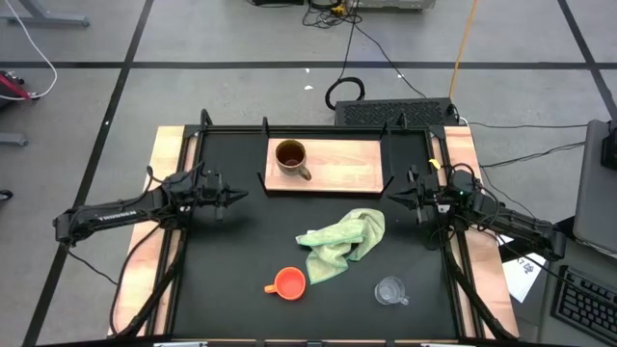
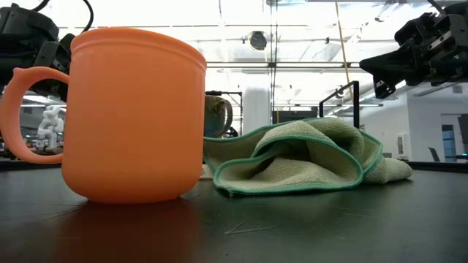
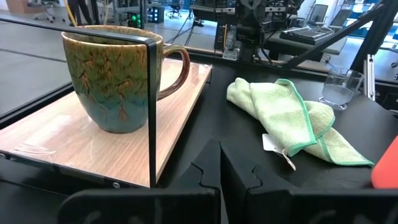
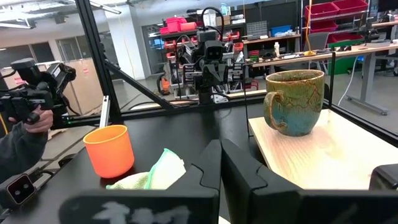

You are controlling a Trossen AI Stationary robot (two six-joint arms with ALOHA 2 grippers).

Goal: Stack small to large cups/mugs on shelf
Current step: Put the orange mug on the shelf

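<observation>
Brown mug [image 1: 292, 158]: already up on the shelf [image 1: 337, 173], standing upright toward the shelf's left end, handle poking out toward the middle of the board. Looks more green-brown glazed up close in the wrist views.
Shelf: light wood board with black brackets at both ends, sitting at the far side of the black table [image 1: 231, 260].
Orange cup [image 1: 288, 282]: upright on the tabletop at the near edge, left of centre, nowhere near the shelf. It fills up much of the left part of the low view.
Glass cup [image 1: 390, 291]: also on the tabletop near the front edge, to the right of the orange cup, well apart from it.
Green cloth [image 1: 342, 243]: crumpled heap mid-table, between the shelf and the two small cups, just beside the orange one.
Left gripper [image 1: 229, 198]: fingers pressed fully together, nothing in them, hanging over the left side of the table just off the shelf's left bracket.
Right gripper [image 1: 397, 200]: same deal, closed up tight and empty, over the right side near the shelf's right bracket.
Background: a person's hand holding a camera-looking device shows in the right wrist view.
</observation>
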